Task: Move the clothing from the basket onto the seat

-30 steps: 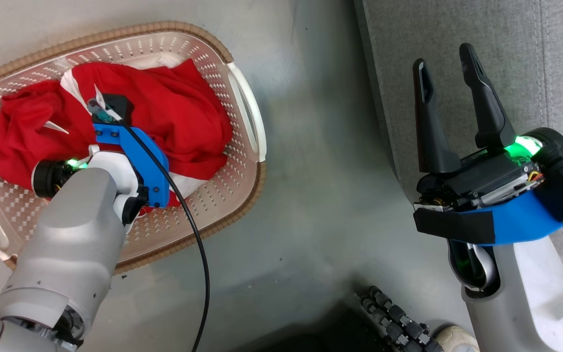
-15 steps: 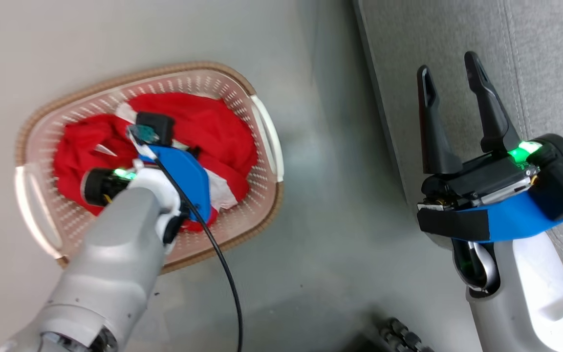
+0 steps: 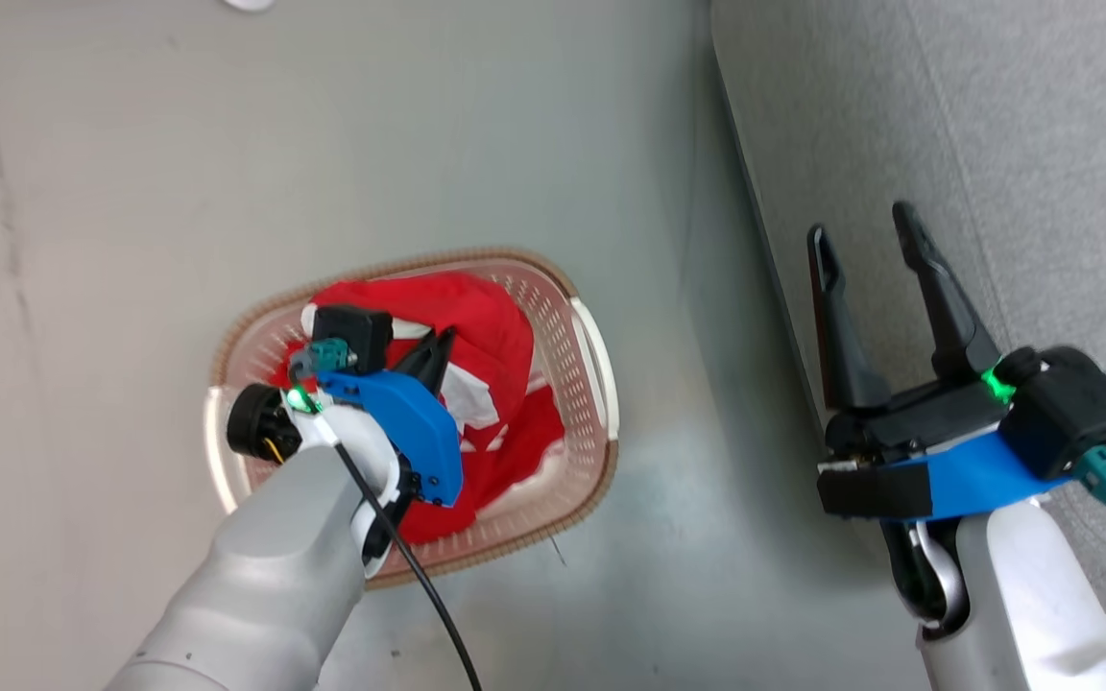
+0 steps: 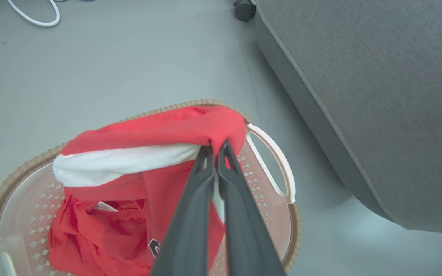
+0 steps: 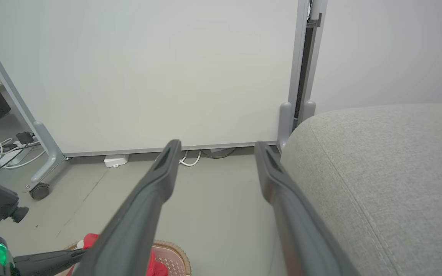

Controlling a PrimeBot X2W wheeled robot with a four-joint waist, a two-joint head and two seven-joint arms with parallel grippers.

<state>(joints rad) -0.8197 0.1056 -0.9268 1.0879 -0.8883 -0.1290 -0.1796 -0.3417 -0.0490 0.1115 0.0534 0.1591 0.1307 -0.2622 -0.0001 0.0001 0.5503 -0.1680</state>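
Left claw (image 4: 216,147): pinching soft red white-trimmed clothing (image 4: 159,130), for lifting from cream perforated plastic basket (image 4: 190,104). Right claw (image 3: 860,223): spread, empty, near grey fabric seat (image 3: 995,144).

Two smooth pale-grey forearms (image 3: 265,576), each wearing a bright blue bracket (image 3: 414,422); small screws dot the left one and a thin black cable (image 3: 419,585) runs off it, green lights (image 3: 997,384) glow at the wrists, jaws long, dark, tapering

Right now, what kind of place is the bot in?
Probably a lab bay staged as a living room: wheeled white partition, loose cables at its foot, grey sofa seat, laundry basket on the bare floor.
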